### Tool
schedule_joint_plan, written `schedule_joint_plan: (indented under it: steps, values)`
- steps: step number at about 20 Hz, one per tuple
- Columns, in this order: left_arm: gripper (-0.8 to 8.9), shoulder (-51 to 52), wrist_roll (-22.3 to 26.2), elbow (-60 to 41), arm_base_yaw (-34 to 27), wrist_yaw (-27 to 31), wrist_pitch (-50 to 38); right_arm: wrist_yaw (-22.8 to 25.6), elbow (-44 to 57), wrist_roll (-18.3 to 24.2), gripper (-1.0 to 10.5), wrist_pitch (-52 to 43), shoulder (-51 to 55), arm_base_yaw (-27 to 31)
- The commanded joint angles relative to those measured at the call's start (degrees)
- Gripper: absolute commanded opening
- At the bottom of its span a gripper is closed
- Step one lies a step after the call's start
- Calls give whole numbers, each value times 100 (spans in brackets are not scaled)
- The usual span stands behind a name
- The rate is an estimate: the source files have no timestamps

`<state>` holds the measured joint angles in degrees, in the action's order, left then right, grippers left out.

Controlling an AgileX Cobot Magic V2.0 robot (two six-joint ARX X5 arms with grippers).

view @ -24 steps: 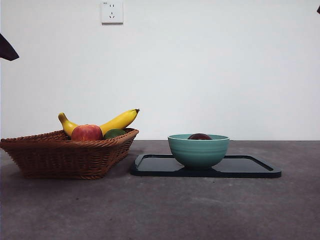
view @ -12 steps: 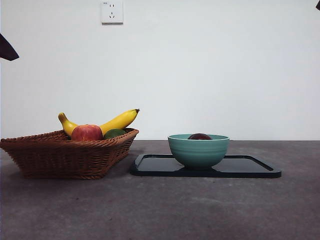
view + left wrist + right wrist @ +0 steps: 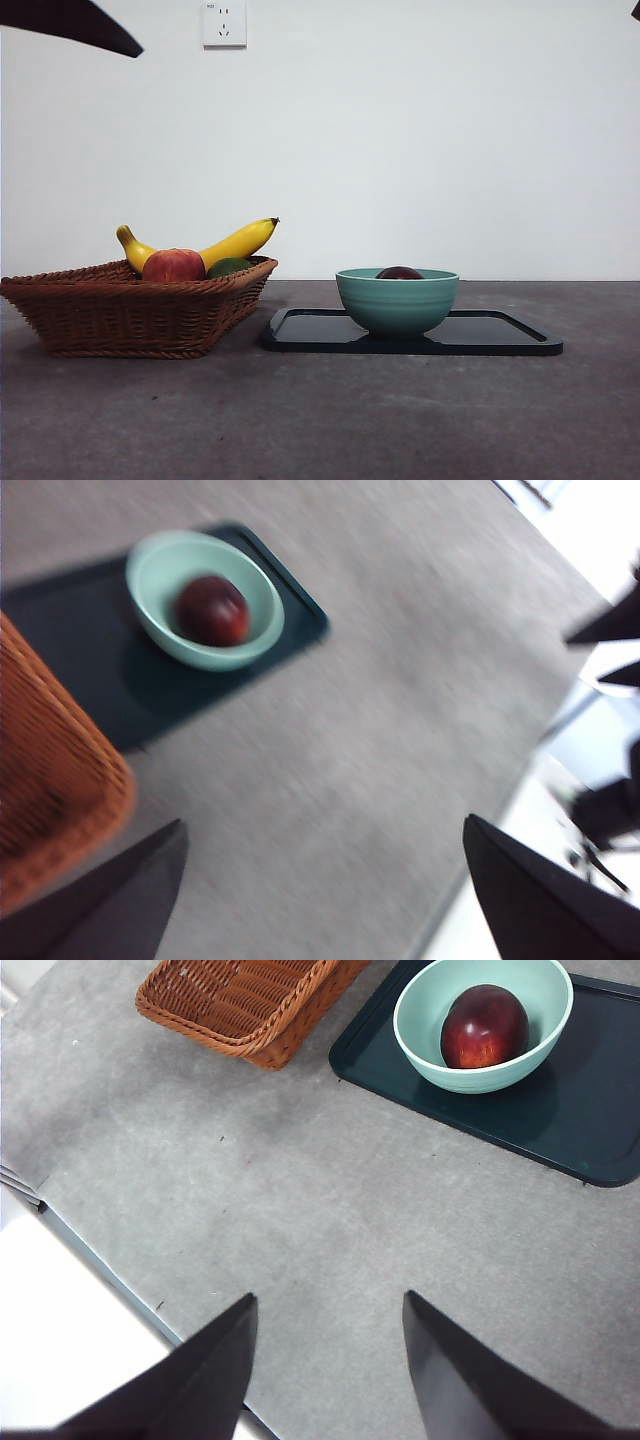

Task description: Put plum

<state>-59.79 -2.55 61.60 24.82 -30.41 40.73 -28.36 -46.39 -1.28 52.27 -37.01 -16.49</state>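
Since half a second ago, the dark arm tip at the front view's top left corner has risen and swung inward; the fruit, bowl and tray have stayed where they were. That matches the blurred left wrist view, where the left gripper [image 3: 320,900] hangs high above the table with its jaws spread wide and nothing between them. The right gripper [image 3: 330,1370] also hangs high and well clear of everything, jaws partly open and empty.

The plum [image 3: 485,1026] lies inside the bowl [image 3: 420,1045], only its top showing over the rim from the front. It is smooth, glossy, dark maroon, slightly longer than wide. The bowl is pale green, round, with faint ridges on its outer wall. It stands on a flat, dark, rounded-cornered tray [image 3: 500,335] on the grey, matte table [image 3: 320,420].

Beside the tray sits a woven brown wicker basket [image 3: 120,310] with sloping sides, holding a curved yellow banana [image 3: 240,240], a red-and-yellow apple [image 3: 173,266] and a dark green fruit [image 3: 229,266].
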Motion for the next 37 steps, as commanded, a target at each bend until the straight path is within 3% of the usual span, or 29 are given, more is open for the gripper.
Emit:
schedule_joint_plan:
  steps: [1, 9, 17, 26, 37]
  values:
    - [436, -570, -142, 649, 149, 251, -46, -20, -46, 68, 231, -42, -31, -31]
    - [436, -2966, -306, 2973, 651, 927, -50, -17, -46, 66, 231, -39, -31, -31]
    - [436, -4780, -304, 4057, 1019, 1532, -310, -17, -46, 66, 231, -35, -31, -31]
    - [434, -5973, -262, 4319, 1322, 1672, -863, -17, -46, 66, 231, -26, -31, -31]
    - [433, -6607, 44, 4319, 1523, 2017, -1023, -17, -46, 66, 231, 50, -31, -31]
